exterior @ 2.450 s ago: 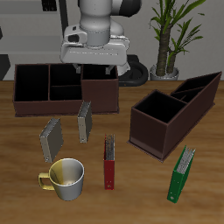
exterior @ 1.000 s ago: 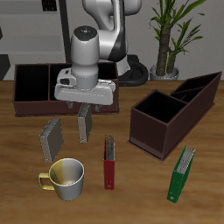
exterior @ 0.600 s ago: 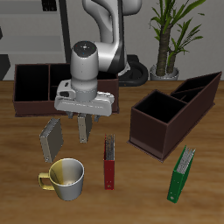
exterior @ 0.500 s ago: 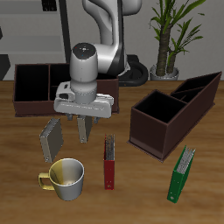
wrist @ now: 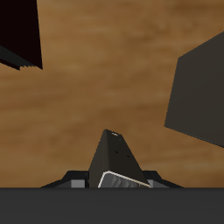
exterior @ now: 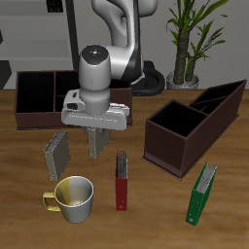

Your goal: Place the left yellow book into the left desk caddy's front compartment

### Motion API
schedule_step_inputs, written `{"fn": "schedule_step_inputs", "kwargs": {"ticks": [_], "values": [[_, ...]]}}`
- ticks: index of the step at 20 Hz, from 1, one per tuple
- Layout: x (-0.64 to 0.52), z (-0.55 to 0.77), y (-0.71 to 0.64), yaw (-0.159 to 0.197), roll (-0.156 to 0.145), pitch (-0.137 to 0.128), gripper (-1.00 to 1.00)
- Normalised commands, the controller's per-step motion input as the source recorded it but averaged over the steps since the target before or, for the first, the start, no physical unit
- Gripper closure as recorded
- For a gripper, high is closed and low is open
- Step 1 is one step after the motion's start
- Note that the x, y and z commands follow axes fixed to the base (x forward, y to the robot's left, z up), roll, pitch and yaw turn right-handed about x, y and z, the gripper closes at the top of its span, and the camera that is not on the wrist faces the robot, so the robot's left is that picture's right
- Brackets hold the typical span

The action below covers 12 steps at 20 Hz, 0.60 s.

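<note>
Exterior view: gripper (exterior: 96, 133) hangs over the small grey-tan striped left yellow book (exterior: 97, 143), upright on the wooden counter (exterior: 156, 204), well apart from the dark brown sloping-walled left desk caddy (exterior: 190, 124) | Wrist view: book (wrist: 115, 157) sits between fingers; whether they grip it, cannot tell | Risk: a shallow pinch could tip it.

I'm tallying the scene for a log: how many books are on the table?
4. The left yellow book stands under the gripper; another yellow book behind the mug; a red book beside it; a green book near the front edge. None seems hidden.
</note>
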Motion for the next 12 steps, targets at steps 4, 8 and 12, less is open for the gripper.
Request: {"fn": "schedule_step_inputs", "kwargs": {"ticks": [4,8,12], "values": [[0.00,0.46,0.17,-0.008,-0.006,-0.038,1.00],[-0.08,0.75,0.40,0.019,0.046,-0.085,1.00],[-0.08,0.54,0.23,0.006,-0.001,-0.032,1.00]]}}
